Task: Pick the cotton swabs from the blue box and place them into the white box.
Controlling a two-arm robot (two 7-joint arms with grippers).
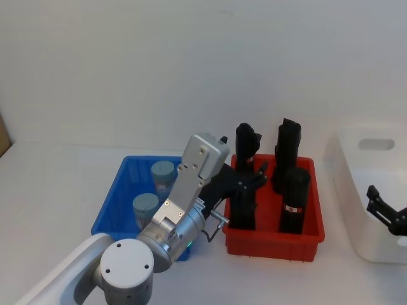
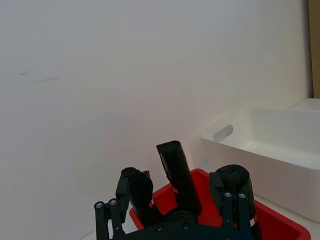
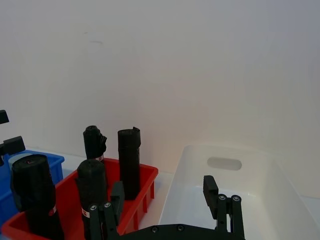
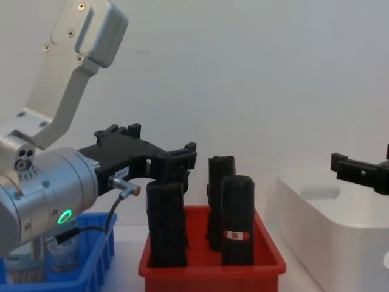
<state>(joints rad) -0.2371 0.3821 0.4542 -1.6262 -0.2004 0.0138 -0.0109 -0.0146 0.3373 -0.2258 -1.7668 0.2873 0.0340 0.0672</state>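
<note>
Left gripper [image 1: 252, 178]: fingers spread wide, nothing between them; it hangs above the left end of the red bin [image 1: 275, 245], just over the nearest black roll [image 1: 242, 207].
Right gripper [image 1: 384, 211]: fingers apart and empty, over the white box, well right of the red bin.
Cotton swabs [image 1: 163, 173]: two grey-blue-lidded tubs standing in the blue box, left of the red bin.
Blue box [image 1: 110, 201]: just beside the red bin's left wall.
White box [image 1: 355, 215]: near the red bin's right side, apart from it.
Black rolls: four, upright inside the red bin.
</note>
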